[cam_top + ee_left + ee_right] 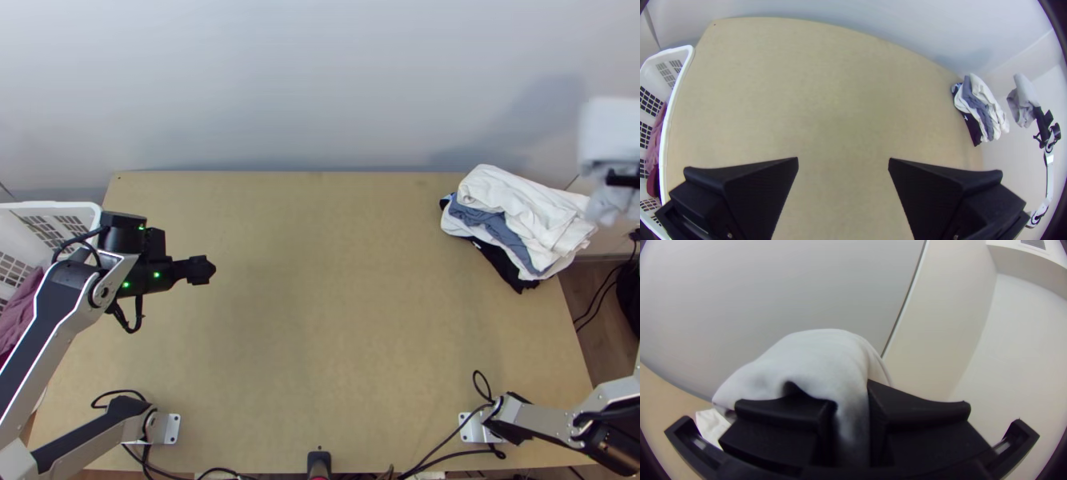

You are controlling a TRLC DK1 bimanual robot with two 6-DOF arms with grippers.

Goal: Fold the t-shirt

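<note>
- The right gripper (621,178) pinches the bunched white t-shirt (612,132) between its fingers.
- The t-shirt hangs near the pile of clothes (524,212) at the table's (320,320) far right corner.
- The left gripper (206,270), fingers spread, is above the table.

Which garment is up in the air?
The pale garment, gripped by the right end effector. What sets it apart: the other garments lie in the pile at the table's far right corner or in the white basket.
</note>
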